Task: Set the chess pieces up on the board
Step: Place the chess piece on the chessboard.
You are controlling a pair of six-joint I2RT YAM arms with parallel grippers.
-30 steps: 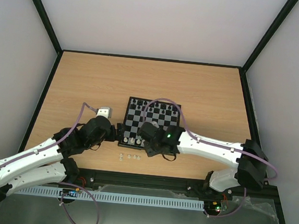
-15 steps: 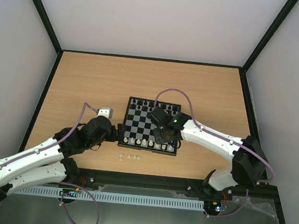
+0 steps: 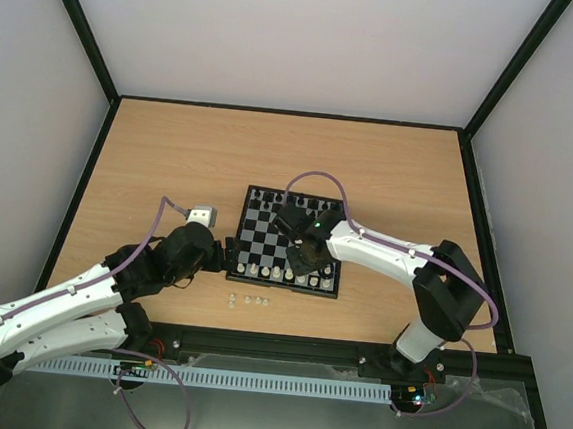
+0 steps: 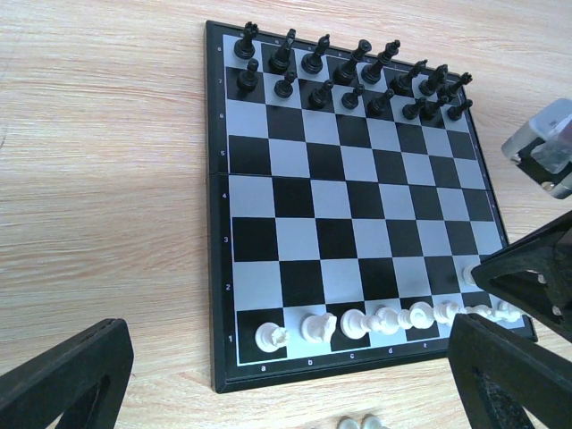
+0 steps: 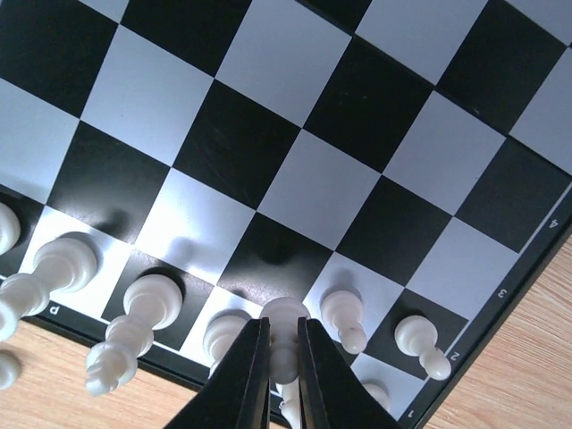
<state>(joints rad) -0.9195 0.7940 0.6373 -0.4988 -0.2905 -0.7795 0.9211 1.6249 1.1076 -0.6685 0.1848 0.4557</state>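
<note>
1. From the top camera, the board (image 3: 262, 234) is lying on the wooden table (image 3: 171, 154), towards its near middle. The right gripper (image 3: 301, 254) is hovering over the board's near right part, above the row of white men; its jaws cannot be made out from here. The left gripper (image 3: 225, 253) is sitting just beside the board's left edge. A few loose white pieces (image 3: 247, 299) are lying on the table just in front of the board.
2. From the left wrist, the left gripper's fingers (image 4: 63, 375) are standing wide apart, gripping nothing. The black pieces (image 4: 349, 76) are filling the two far rows, and the white pieces (image 4: 375, 320) are lining the nearest row.
3. From the right wrist, the right gripper (image 5: 283, 366) is pinching a white pawn (image 5: 284, 315), its fingers almost together. The pawn is hanging over the second row, just beside two standing pawns (image 5: 344, 317).
</note>
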